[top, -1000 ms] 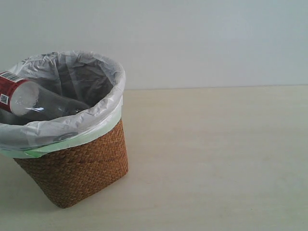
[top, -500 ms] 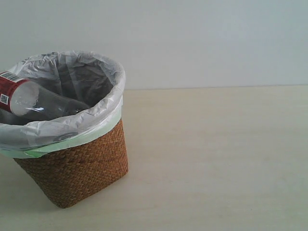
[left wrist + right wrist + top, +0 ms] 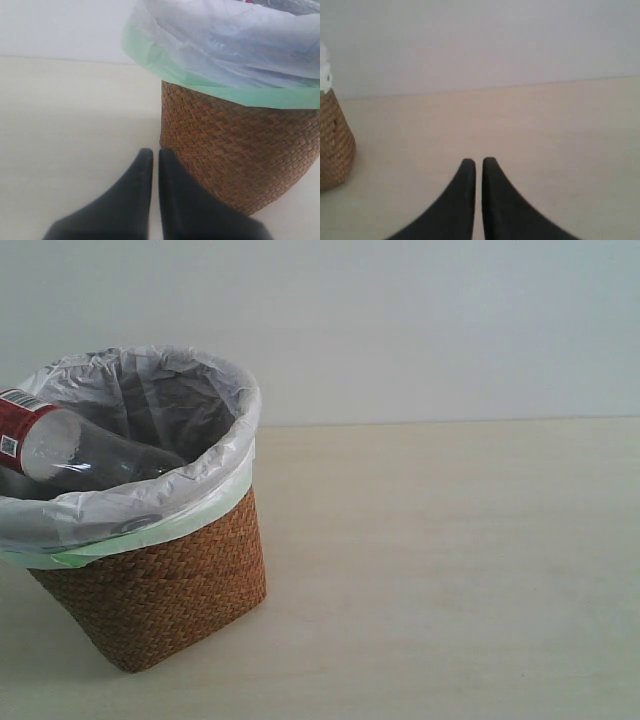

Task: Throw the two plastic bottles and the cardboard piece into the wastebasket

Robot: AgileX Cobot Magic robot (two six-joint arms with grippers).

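The brown wicker wastebasket (image 3: 165, 585) with its white-green bag stands at the left of the exterior view. The clear bottle with the red label (image 3: 70, 448) lies slanted inside it, its base end sticking out over the rim. The green-capped bottle and the cardboard piece are hidden or out of view. Neither arm shows in the exterior view. My left gripper (image 3: 151, 152) is shut and empty, close to the side of the wastebasket (image 3: 240, 150). My right gripper (image 3: 478, 161) is shut and empty above bare table, with the wastebasket (image 3: 334, 145) at the picture's edge.
A pale beige table (image 3: 450, 570) spreads to the right of the basket. A plain light wall (image 3: 420, 320) rises behind it.
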